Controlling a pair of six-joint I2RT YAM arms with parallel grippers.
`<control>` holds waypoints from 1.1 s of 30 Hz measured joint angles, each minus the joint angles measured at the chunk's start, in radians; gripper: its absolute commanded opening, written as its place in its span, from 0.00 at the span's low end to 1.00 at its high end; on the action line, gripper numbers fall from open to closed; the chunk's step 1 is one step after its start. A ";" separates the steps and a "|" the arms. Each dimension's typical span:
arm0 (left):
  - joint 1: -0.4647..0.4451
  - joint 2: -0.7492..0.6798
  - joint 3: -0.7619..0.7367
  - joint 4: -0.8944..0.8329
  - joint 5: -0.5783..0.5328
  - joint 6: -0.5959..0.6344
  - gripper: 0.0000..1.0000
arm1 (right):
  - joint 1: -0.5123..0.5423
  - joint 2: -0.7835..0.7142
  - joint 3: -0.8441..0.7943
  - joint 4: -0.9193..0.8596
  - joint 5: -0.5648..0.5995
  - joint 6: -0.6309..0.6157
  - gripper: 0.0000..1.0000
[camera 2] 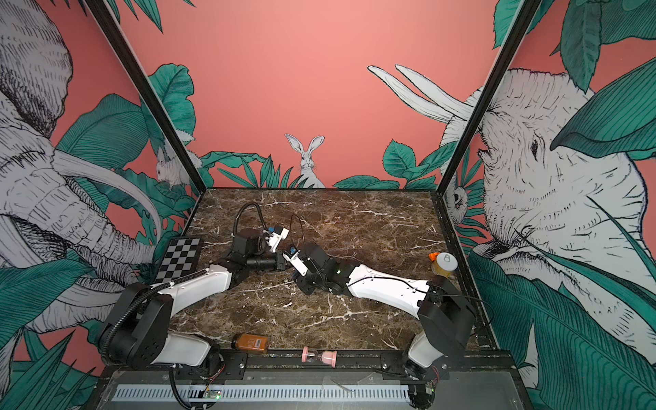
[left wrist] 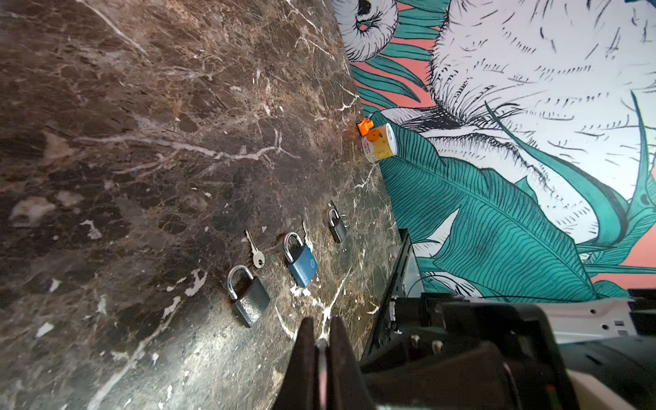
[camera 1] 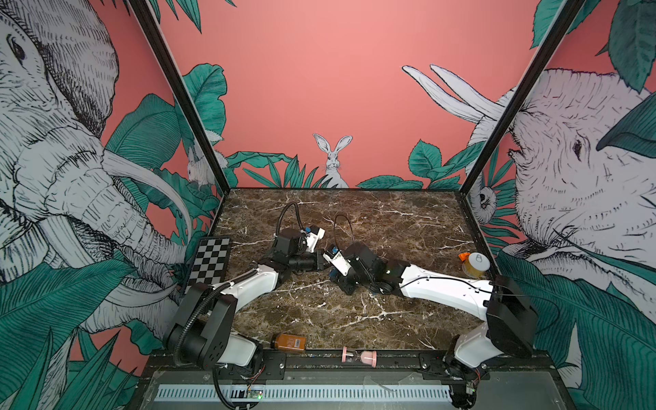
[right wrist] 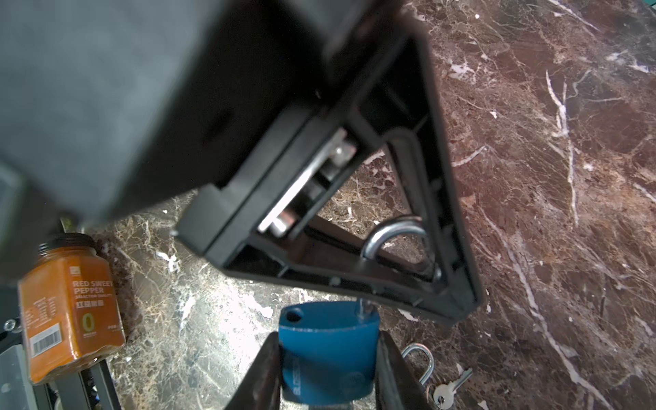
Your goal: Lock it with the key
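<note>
Right hand (right wrist: pixel 328 369) is clenched on the blue padlock (right wrist: pixel 330 330), left hand (left wrist: pixel 321 330) is shut, so the shackle (right wrist: pixel 387 230) should be lined up squarely first.

**A:** Bright, even light, seemingly from above. The dark brown, white-veined marble tabletop (camera 1: pixel 390 220) carries only soft shadows.

**B:** Any glare?

**A:** A pale sheen on the marble in the left wrist view, and a glint on the curved silver steel shackle (right wrist: pixel 387 234).

**B:** Focus?

**A:** The big black casing (right wrist: pixel 142 88) close to the right wrist lens is blurred. The blue metal padlock (right wrist: pixel 326 351) is sharper. Both top views stretch towards their edges.
</note>
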 measured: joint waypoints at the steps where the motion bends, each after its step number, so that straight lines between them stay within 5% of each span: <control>1: 0.000 0.000 0.000 0.002 -0.004 -0.001 0.00 | 0.001 -0.001 -0.003 0.005 0.006 0.001 0.00; 5: -0.002 0.000 -0.002 0.028 -0.019 -0.022 0.00 | -0.003 -0.017 -0.024 0.037 0.017 0.012 0.00; 7: -0.005 -0.005 -0.003 0.046 -0.028 -0.038 0.00 | -0.013 -0.033 -0.040 0.054 0.006 0.023 0.41; 10: -0.008 -0.032 -0.018 0.077 -0.064 -0.065 0.00 | -0.057 -0.072 -0.057 0.071 -0.032 0.069 0.64; 21: -0.002 -0.274 -0.052 0.183 -0.237 -0.272 0.00 | -0.333 -0.368 -0.178 0.256 -0.267 0.205 0.57; 24: -0.002 -0.335 -0.047 0.216 -0.268 -0.386 0.00 | -0.359 -0.450 -0.205 0.286 -0.306 0.176 0.49; 33: -0.002 -0.354 -0.048 0.382 -0.319 -0.727 0.00 | -0.359 -0.519 -0.325 0.518 -0.383 0.065 0.51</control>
